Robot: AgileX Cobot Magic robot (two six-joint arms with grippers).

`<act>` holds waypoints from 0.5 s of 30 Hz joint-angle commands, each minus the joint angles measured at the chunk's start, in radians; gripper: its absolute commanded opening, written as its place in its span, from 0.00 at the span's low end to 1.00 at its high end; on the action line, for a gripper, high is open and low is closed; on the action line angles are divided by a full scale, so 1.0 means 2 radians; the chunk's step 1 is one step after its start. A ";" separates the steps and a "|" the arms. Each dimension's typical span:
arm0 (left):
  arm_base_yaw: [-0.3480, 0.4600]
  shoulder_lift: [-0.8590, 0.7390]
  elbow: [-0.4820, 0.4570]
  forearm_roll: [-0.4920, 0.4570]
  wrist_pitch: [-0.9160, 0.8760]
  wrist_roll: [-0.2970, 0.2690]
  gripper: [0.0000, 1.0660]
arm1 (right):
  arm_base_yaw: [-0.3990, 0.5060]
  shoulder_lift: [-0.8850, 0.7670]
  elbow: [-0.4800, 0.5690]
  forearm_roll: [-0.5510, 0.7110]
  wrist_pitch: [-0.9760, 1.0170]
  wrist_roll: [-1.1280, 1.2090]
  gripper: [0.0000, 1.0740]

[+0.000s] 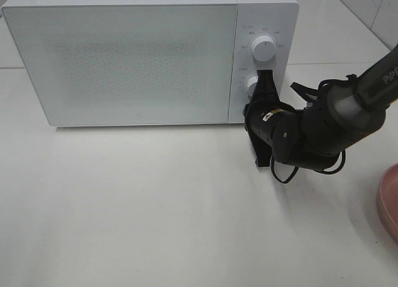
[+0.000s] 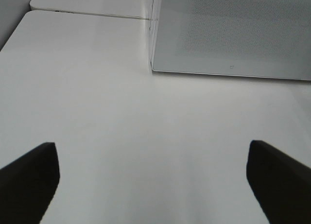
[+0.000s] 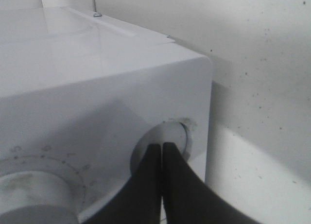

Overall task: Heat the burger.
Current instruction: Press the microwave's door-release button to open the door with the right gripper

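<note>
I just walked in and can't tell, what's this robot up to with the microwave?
The right gripper, closed, has its tips at the lower round dial of the white microwave, whose door is shut. The left gripper hangs open above the white table, holding nothing. A round pink plate shows at the edge; no burger is visible.

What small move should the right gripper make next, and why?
Probably twist the right gripper to turn the lower knob: its closed fingertips sit at that knob, and the microwave door is shut.
</note>
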 commanded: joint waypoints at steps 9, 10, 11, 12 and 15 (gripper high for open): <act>0.001 -0.010 0.001 0.001 -0.005 0.000 0.94 | -0.005 -0.025 -0.013 -0.003 -0.044 -0.012 0.00; 0.001 -0.010 0.001 0.001 -0.005 0.000 0.94 | -0.005 -0.025 -0.013 -0.003 -0.044 -0.012 0.00; 0.001 -0.010 0.001 0.001 -0.005 0.000 0.94 | -0.005 -0.025 -0.013 0.000 -0.044 -0.016 0.00; 0.001 -0.010 0.001 0.001 -0.005 0.000 0.94 | -0.005 -0.025 -0.013 0.000 -0.044 -0.016 0.00; 0.001 -0.010 0.001 0.001 -0.005 0.000 0.94 | -0.005 -0.025 -0.013 0.007 -0.044 -0.027 0.00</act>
